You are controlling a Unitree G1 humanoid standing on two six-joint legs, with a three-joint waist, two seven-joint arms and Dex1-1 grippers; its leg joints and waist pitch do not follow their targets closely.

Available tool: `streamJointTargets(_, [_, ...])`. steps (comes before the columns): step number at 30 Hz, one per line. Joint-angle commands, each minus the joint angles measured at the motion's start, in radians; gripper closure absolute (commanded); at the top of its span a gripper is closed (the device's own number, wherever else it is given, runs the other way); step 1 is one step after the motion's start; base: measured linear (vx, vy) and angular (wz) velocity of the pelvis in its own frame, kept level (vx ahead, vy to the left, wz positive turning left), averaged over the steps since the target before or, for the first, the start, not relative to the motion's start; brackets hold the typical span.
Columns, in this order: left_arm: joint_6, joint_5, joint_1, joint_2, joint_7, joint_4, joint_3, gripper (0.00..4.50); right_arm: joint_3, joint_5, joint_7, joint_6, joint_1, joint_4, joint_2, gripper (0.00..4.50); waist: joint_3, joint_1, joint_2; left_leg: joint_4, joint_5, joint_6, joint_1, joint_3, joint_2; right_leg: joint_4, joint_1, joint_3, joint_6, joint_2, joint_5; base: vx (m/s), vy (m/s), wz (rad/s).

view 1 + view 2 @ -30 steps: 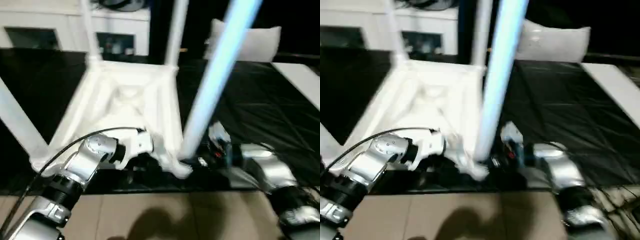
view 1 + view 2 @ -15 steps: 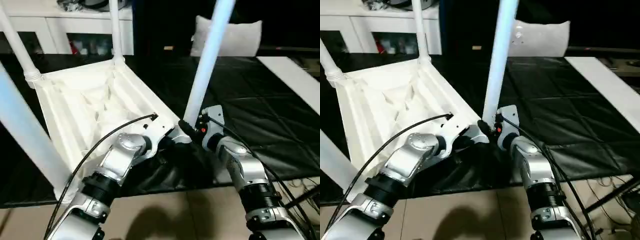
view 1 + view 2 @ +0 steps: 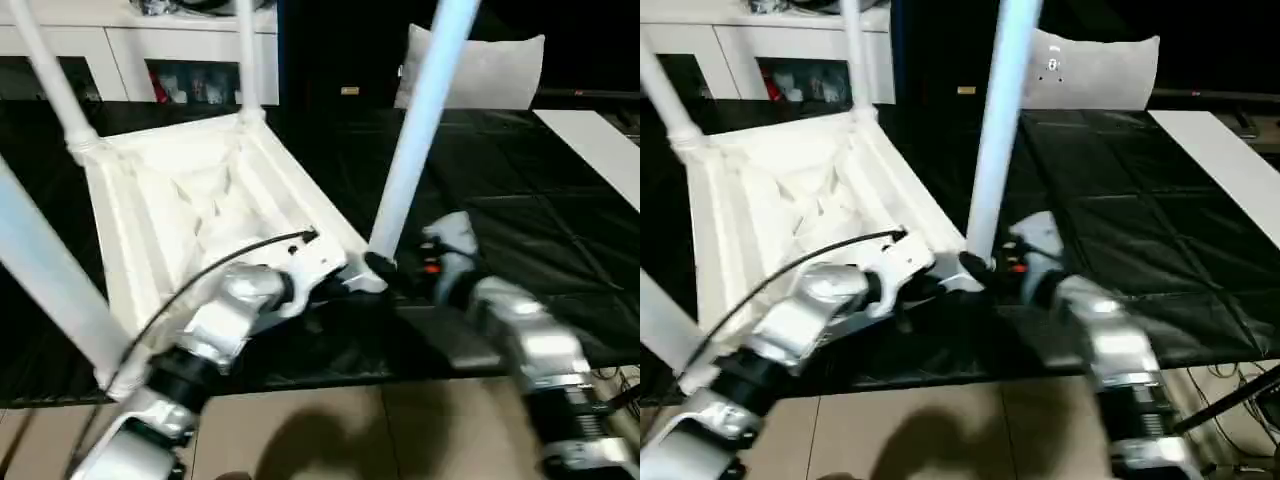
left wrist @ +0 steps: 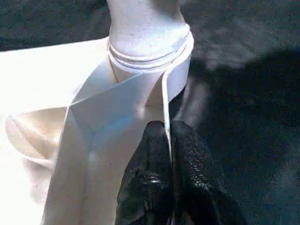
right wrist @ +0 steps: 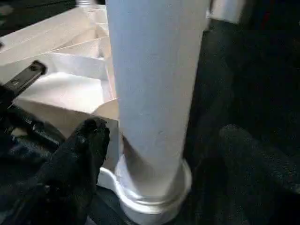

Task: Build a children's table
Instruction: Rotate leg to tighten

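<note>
I see one table [image 3: 190, 210] upside down on the black mat [image 3: 520, 230], four legs up. My left gripper [image 4: 168, 140] pinches the rim beside the nearest leg [image 3: 415, 140]; my right gripper [image 5: 164, 154] stands wide around that leg's base.

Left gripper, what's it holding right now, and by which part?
The left gripper pinches the table top's thin side wall, just beside the near corner socket.
</note>
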Motion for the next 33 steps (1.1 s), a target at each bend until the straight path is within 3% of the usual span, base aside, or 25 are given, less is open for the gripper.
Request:
streamJointTargets(1, [-0.068,-0.024,0.013,0.003,-0.051,0.002,-0.020,4.50,0.008,-0.005,0.046,-0.023,0.006,-0.019,-0.022,0.15,-0.060,0.006,-0.009,-0.057,-0.119,0.071,0.000,-0.016,0.055,-0.082,0.059,0.057,-0.178,-0.080,-0.126,0.000,0.000,0.00])
streamJointTargets(3, [-0.129,-0.033,0.016,0.045,-0.126,0.006,-0.043,4.50,0.029,0.020,0.168,-0.032,0.017,-0.034,-0.084,0.15,-0.060,0.007,-0.013,-0.055,-0.113,0.082,-0.001,-0.016,0.055,-0.080,0.059,0.055,-0.187,-0.079,-0.109,0.000,0.000,0.00])
streamJointTargets(5, [-0.162,-0.039,0.017,0.083,-0.201,0.003,-0.067,4.50,0.052,0.044,0.278,-0.030,0.024,-0.041,-0.132,0.15,-0.060,0.017,-0.009,-0.053,-0.113,0.100,0.003,-0.015,0.058,-0.078,0.056,0.056,-0.198,-0.080,-0.090,0.000,0.000,0.00])
streamJointTargets(8, [-0.197,-0.041,0.020,0.105,-0.247,0.000,-0.082,4.50,0.067,0.048,0.331,-0.044,0.024,-0.036,-0.153,0.15,-0.060,0.020,-0.011,-0.055,-0.112,0.100,0.003,-0.016,0.061,-0.075,0.054,0.055,-0.213,-0.081,-0.078,0.000,0.000,0.00])
streamJointTargets(9, [-0.218,-0.038,0.021,0.122,-0.280,-0.001,-0.093,4.50,0.081,0.049,0.375,-0.047,0.020,-0.028,-0.169,0.42,-0.060,0.020,-0.012,-0.054,-0.115,0.098,0.003,-0.016,0.062,-0.074,0.054,0.054,-0.217,-0.081,-0.081,0.000,0.000,0.00])
streamJointTargets(12, [-0.261,-0.041,0.023,0.157,-0.359,-0.005,-0.114,4.50,0.117,0.050,0.468,-0.061,0.008,-0.005,-0.197,0.62,-0.059,0.023,-0.010,-0.053,-0.124,0.096,0.004,-0.016,0.064,-0.072,0.052,0.054,-0.228,-0.082,-0.085,0.000,0.000,0.00])
streamJointTargets(20, [-0.317,-0.057,0.022,0.203,-0.470,-0.011,-0.143,4.50,0.172,0.035,0.570,-0.107,-0.036,0.083,-0.183,1.28,-0.060,0.039,-0.012,-0.052,-0.126,0.077,0.006,-0.014,0.066,-0.068,0.050,0.054,-0.238,-0.085,-0.088,0.000,0.000,0.00])
streamJointTargets(33, [-0.325,-0.076,0.027,0.212,-0.503,-0.001,-0.133,4.50,0.182,0.072,0.651,-0.106,-0.040,0.143,-0.154,2.42,-0.065,0.043,-0.011,-0.048,-0.105,0.079,0.002,-0.015,0.064,-0.060,0.052,0.051,-0.244,-0.083,-0.051,0.000,0.000,0.00])
